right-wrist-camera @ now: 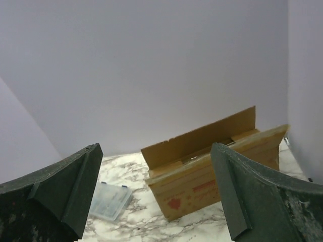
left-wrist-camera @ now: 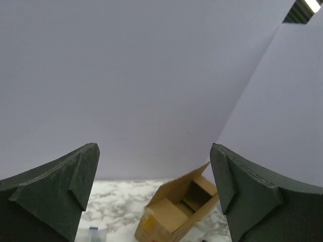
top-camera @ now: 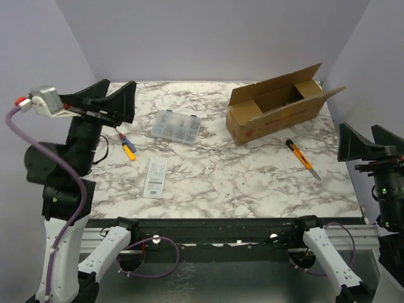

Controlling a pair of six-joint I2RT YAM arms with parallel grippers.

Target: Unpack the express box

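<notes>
Our left end effector (left-wrist-camera: 154, 146) and right end effector (right-wrist-camera: 155, 145) are wide open and hold nothing. We should reach slowly down into the open express box (top-camera: 278, 110)

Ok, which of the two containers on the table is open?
The box at the back right: its flaps stand open and its inside shows. The clear case to its left lies flat, lid down.

the box (top-camera: 278, 108) was matt brown cardboard; the case (top-camera: 176, 127) clear plastic; the table (top-camera: 240, 170) smooth marble-patterned; the leaflet (top-camera: 155, 177) paper.
</notes>
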